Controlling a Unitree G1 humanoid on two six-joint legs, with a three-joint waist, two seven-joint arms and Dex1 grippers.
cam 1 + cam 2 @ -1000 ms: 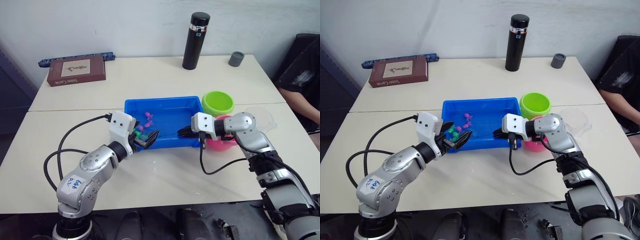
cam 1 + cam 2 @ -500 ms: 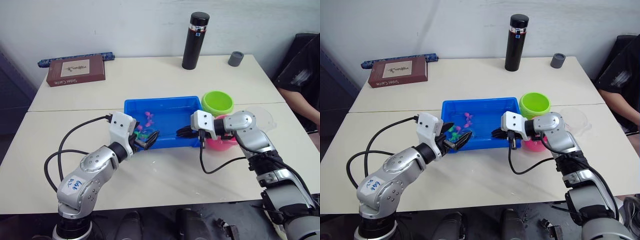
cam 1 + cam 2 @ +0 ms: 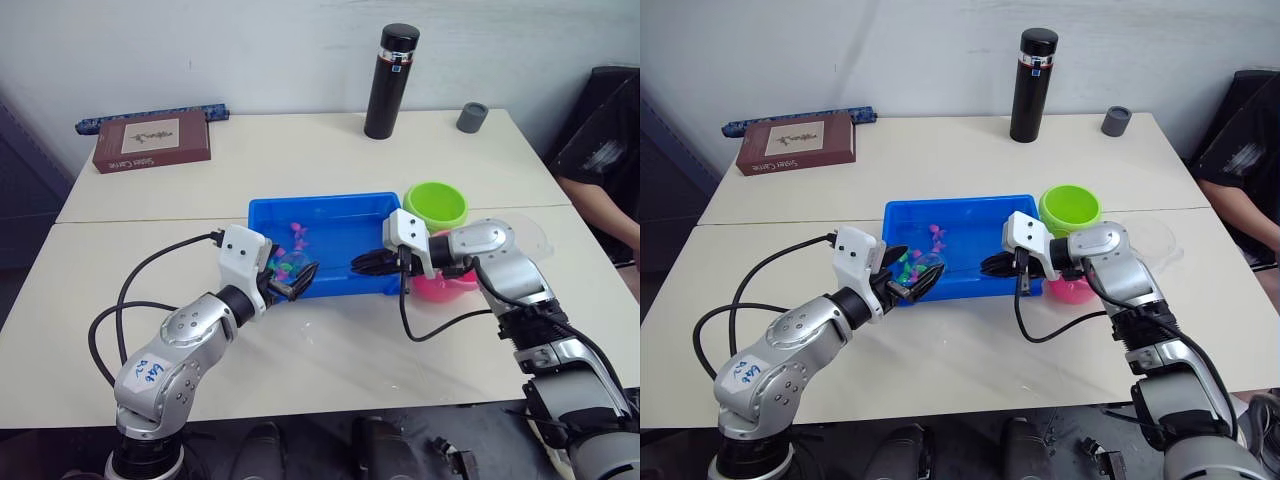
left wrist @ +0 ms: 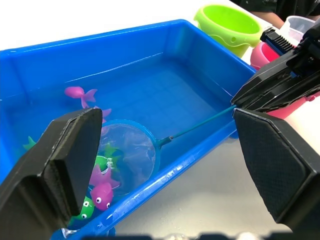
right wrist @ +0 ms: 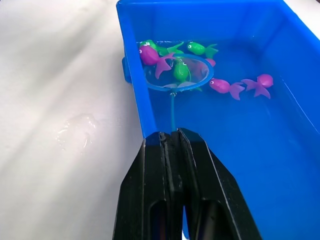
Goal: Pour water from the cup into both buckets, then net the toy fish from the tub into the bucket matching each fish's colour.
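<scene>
The blue tub (image 3: 325,206) holds water and several pink and green toy fish (image 4: 80,93), most of them at its left end. My right gripper (image 3: 366,264) is shut on the thin handle of the net, at the tub's near right rim. The net's hoop (image 5: 180,75) is dipped among the fish, and a green fish (image 5: 181,70) lies within its ring. My left gripper (image 3: 296,280) is open at the tub's near left corner, touching nothing. The green bucket (image 3: 435,205) and pink bucket (image 3: 447,287) stand right of the tub. The clear cup (image 3: 524,234) sits behind my right arm.
A tall black flask (image 3: 391,80) and a small grey cup (image 3: 473,117) stand at the back right. A brown book (image 3: 153,141) lies at the back left. A person sits at the table's right edge (image 3: 605,160). A small water spill (image 5: 75,132) wets the table beside the tub.
My right wrist has tilted up a little, and the net hoop is still at the left end of the tub among the fish. The left gripper has stayed in place.
</scene>
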